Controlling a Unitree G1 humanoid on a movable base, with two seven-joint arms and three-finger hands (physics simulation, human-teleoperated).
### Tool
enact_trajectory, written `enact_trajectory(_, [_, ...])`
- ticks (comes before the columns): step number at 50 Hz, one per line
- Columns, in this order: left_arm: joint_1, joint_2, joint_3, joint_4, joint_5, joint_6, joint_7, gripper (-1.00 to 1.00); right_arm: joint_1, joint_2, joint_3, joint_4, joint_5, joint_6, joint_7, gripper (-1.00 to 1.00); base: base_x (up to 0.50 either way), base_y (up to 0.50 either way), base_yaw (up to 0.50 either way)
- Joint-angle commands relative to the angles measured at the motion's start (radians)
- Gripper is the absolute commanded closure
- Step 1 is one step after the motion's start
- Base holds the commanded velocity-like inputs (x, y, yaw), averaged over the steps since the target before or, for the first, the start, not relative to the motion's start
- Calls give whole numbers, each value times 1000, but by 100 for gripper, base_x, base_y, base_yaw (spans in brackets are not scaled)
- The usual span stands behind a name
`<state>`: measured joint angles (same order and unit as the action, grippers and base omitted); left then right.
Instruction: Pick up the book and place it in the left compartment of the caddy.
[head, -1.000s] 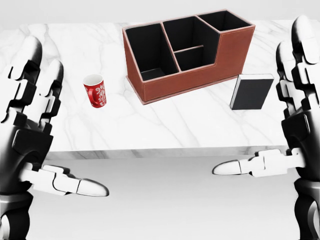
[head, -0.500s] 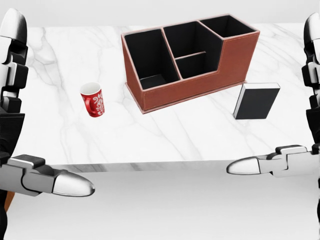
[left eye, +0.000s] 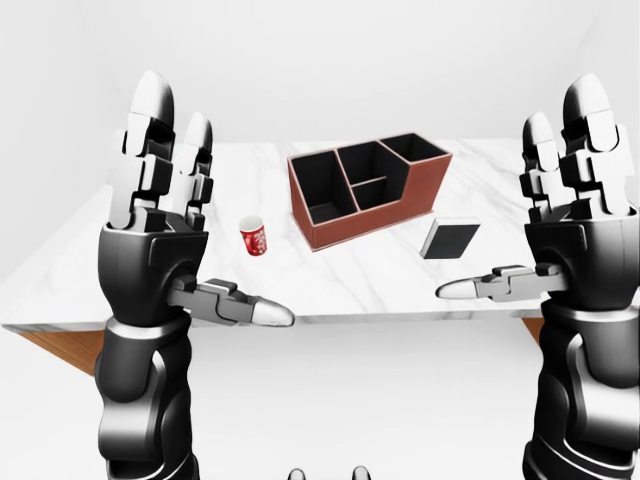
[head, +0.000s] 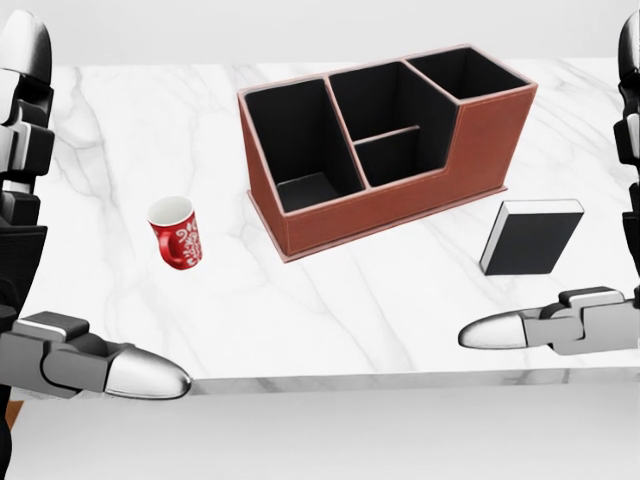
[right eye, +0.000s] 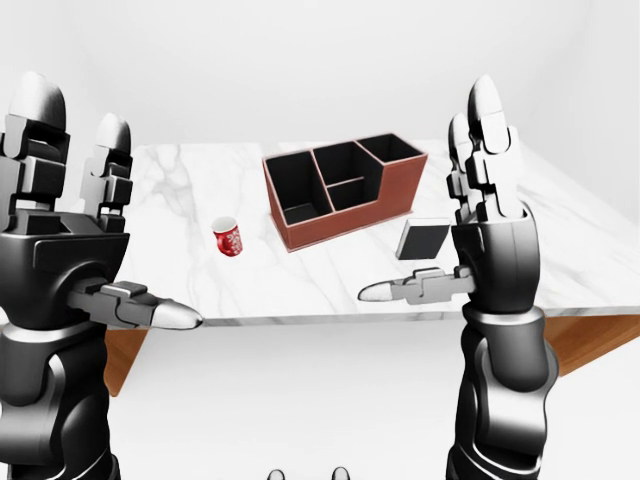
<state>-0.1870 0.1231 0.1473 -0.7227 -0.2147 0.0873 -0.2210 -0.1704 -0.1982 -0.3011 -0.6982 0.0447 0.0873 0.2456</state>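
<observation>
Black and stiff, the book (head: 530, 241) at four o'clock of the caddy (head: 390, 190) looks light, so my empty, wide-spread right hand (left eye: 575, 230) should pinch its long edges.

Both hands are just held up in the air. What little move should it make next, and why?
Probably lower the right hand toward the black book. The book stands upright on the marble table, right of the caddy, untouched, and that hand's fingers are open.

I'm at a white marble table (left eye: 400, 285) with wood (right eye: 600, 340) under the top, plain white walls (left eye: 330, 60) and floor (left eye: 380, 400) all around.
</observation>
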Motion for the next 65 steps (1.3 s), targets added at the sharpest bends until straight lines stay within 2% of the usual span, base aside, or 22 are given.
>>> enact_trajectory(1, [8,-2,-3,-7,6,0,-5,-100,-14,-3,4,2,-2,0,-4,-100,26,0,0])
enact_trajectory(36, [23,-7,-4,-8,25,0,-24,-100,8,-9,-26,-41,23,0,17,-100,26,0,0])
enact_trajectory(54, [29,-8,1,-7,22,0,-27,-100,2,0,3,-28,6,0,8,-100,26,0,0])
enact_trajectory(65, [24,-6,-1,-9,22,0,-26,-100,11,-2,-10,-44,10,0,22,-100,26,0,0])
